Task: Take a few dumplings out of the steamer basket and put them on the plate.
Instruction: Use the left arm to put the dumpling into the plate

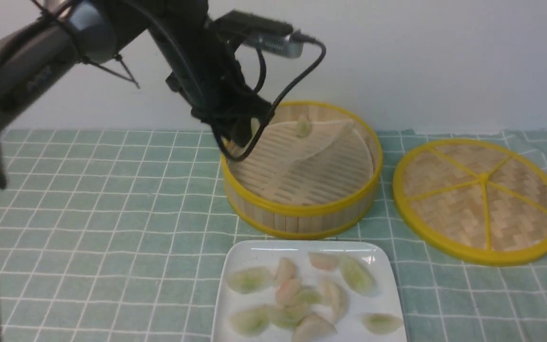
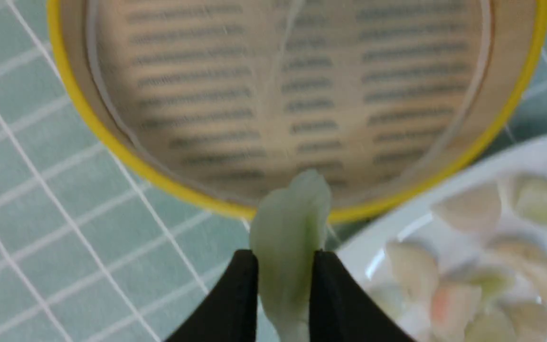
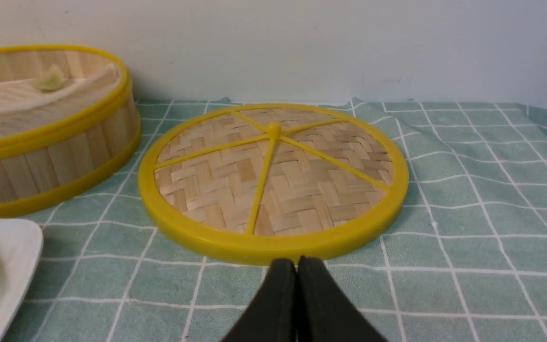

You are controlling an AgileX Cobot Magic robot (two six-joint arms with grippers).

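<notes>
Here's the plate (image 1: 261,256) nearest, well stocked, and beyond it the left gripper (image 2: 285,254) pinches a pale green dumpling (image 2: 287,232) over the steamer basket (image 1: 302,216): steady grip, clear the rim, lower gently!

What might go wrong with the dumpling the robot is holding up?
The pale green dumpling is pinched between the left gripper's narrow fingertips, so it might slip out or get squashed. The plate already has lots of dumplings close together, so this one could land on another and stick.
</notes>
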